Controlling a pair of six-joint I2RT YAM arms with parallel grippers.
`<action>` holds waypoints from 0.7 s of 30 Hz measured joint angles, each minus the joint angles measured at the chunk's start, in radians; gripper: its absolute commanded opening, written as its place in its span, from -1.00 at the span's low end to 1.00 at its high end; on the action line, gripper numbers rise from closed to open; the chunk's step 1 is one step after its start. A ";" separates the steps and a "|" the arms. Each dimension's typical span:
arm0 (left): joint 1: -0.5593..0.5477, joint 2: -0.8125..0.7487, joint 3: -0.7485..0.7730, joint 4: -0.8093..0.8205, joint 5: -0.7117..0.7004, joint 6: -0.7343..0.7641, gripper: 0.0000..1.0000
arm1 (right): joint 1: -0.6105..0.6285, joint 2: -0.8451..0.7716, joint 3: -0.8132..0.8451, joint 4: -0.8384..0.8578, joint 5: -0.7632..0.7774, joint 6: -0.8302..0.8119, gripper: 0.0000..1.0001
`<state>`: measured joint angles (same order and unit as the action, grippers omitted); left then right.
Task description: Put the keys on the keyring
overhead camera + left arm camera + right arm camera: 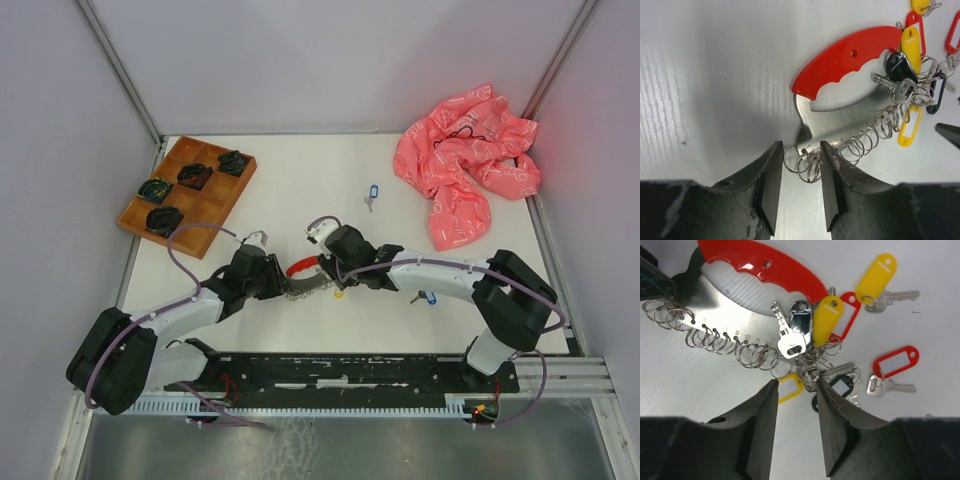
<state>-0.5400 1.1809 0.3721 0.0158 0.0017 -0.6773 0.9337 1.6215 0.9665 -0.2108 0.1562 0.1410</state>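
The keyring (303,267) lies between my two grippers: a curved red piece (850,55) on a steel plate (840,120) with a row of small wire rings (880,131). My left gripper (800,146) is open, its fingers either side of the end rings (802,162) without clamping them. My right gripper (796,382) is open over the ring cluster and a yellow tag (790,387). Keys with yellow (827,317), red (895,362) and black (842,387) tags lie bunched at the far end. A yellow-tagged key (875,275) lies apart. Blue-tagged keys (372,195) (428,297) lie loose on the table.
A wooden tray (187,190) with dark coiled items stands at the back left. A crumpled pink cloth (465,165) lies at the back right. Grey walls close in the white table on three sides.
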 measured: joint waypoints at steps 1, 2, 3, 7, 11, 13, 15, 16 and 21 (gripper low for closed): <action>0.000 -0.002 0.000 -0.004 0.001 0.000 -0.13 | 0.005 0.009 0.001 0.000 -0.008 -0.012 -0.14; 0.000 -0.004 0.000 -0.007 0.001 0.000 -0.13 | 0.012 0.022 0.003 0.000 -0.019 -0.023 -0.15; 0.000 -0.005 0.000 -0.010 0.002 0.000 -0.13 | 0.019 0.039 0.008 -0.001 -0.025 -0.033 -0.17; 0.000 -0.006 0.000 -0.013 0.002 0.000 -0.13 | 0.038 0.096 0.024 -0.006 -0.032 -0.061 -0.22; 0.000 -0.006 0.000 -0.013 0.002 0.000 -0.13 | 0.047 0.122 0.032 -0.011 -0.032 -0.080 -0.28; 0.000 -0.006 0.000 -0.013 0.003 0.000 -0.13 | 0.047 0.132 0.039 -0.012 -0.027 -0.088 -0.31; 0.000 -0.006 0.000 -0.012 0.005 0.000 -0.13 | 0.048 0.143 0.049 -0.012 -0.019 -0.095 -0.31; 0.000 -0.006 0.000 -0.012 0.005 0.000 -0.13 | 0.048 0.147 0.053 -0.012 -0.017 -0.097 -0.32; 0.000 -0.005 0.000 -0.011 0.008 0.000 -0.13 | 0.051 0.167 0.062 -0.011 0.008 -0.110 -0.37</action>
<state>-0.5400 1.1759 0.3725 0.0051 0.0093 -0.6773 0.9852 1.7885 1.0286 -0.2218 0.1642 0.0307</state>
